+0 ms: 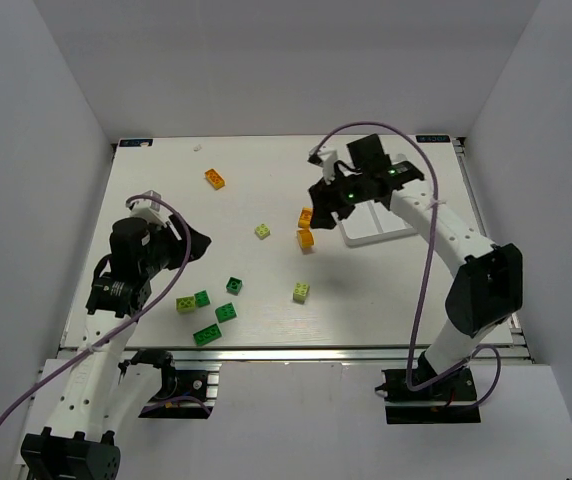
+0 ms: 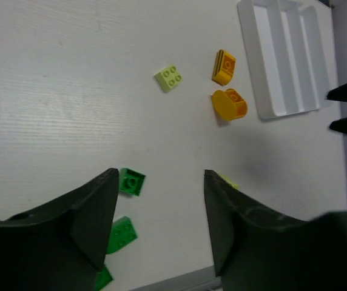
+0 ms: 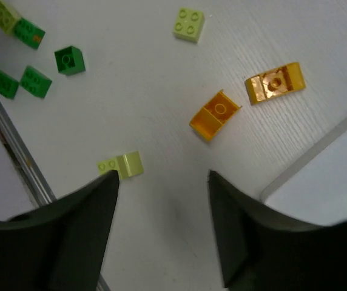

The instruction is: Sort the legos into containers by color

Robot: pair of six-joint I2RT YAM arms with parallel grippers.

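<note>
The left gripper [image 2: 160, 176] hangs with its jaws apart and nothing between them, well above the left half of the table [image 1: 266, 160], pointing toward the middle. Just ahead of its fingers [image 2: 94, 212] lie dark green legos [image 2: 131, 182]. Its wrist bends over from a forearm that slopes back to the base at the near left corner.

The right gripper [image 3: 162, 176] also stands apart and empty, aimed left and downward beside the tray's [image 2: 264, 91] left end. Two orange legos [image 3: 215, 114] lie on the table just beyond its fingers [image 3: 240, 230], close to the tray but outside it. Its forearm runs back to the right over the tray to an elbow near the right edge, then drops to the base.

Every lego in view lies on the table. A cluster of dark green and one yellow-green sits near the front left, two more yellow-green [image 1: 263, 231] lie scattered mid-table, and one orange [image 1: 215, 179] lies well apart toward the far left. The tray's three compartments [image 2: 286, 48] run lengthwise.
</note>
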